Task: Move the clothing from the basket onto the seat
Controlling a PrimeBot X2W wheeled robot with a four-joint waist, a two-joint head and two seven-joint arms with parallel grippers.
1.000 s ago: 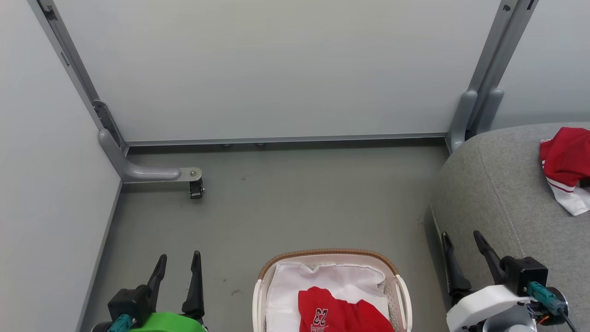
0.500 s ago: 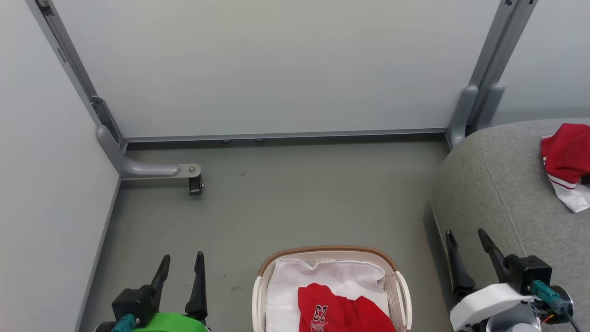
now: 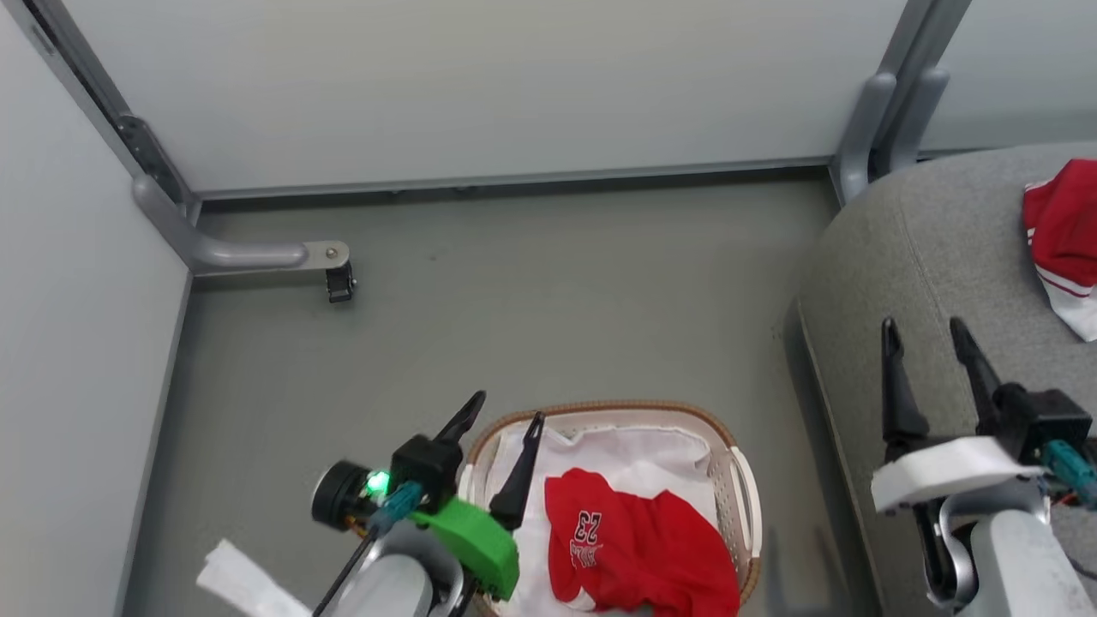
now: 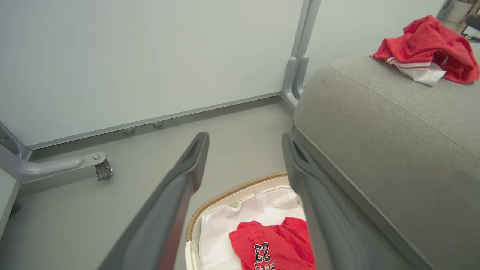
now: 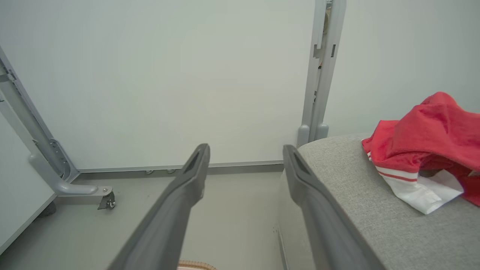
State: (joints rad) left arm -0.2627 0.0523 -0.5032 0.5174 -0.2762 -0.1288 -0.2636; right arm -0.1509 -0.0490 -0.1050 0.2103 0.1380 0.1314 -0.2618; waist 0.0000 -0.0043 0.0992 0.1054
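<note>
My left pincer (image 3: 509,407) hangs over the left end of the basket (image 3: 600,408), its two dark fingers spread as wide as they go and nothing between them. In the head view one finger lies just outside the brown woven rim and the other over the white liner (image 3: 634,454). From the left wrist camera the basket sits well below the fingertips, so I read the pincer as above it and not touching. Inside the basket a red jersey (image 3: 638,548) with a black 23 lies crumpled on the liner, filling the near half and the right side, just beside my left pincer's inner finger. My right pincer (image 3: 922,324) is also fully spread and empty. It is raised over the left part of the grey sofa cushion (image 3: 926,248), fingers pointing toward the back panel (image 3: 514,86). A second red garment (image 3: 1058,223) with white stripes and a white hem lies bunched on top of that cushion toward its far right, well apart from the right pincer. The basket stands on the grey floor (image 3: 548,291) just left of the cushion's rounded edge. A small black caster (image 3: 339,283) on a grey bracket sits near the left wall corner.
</note>
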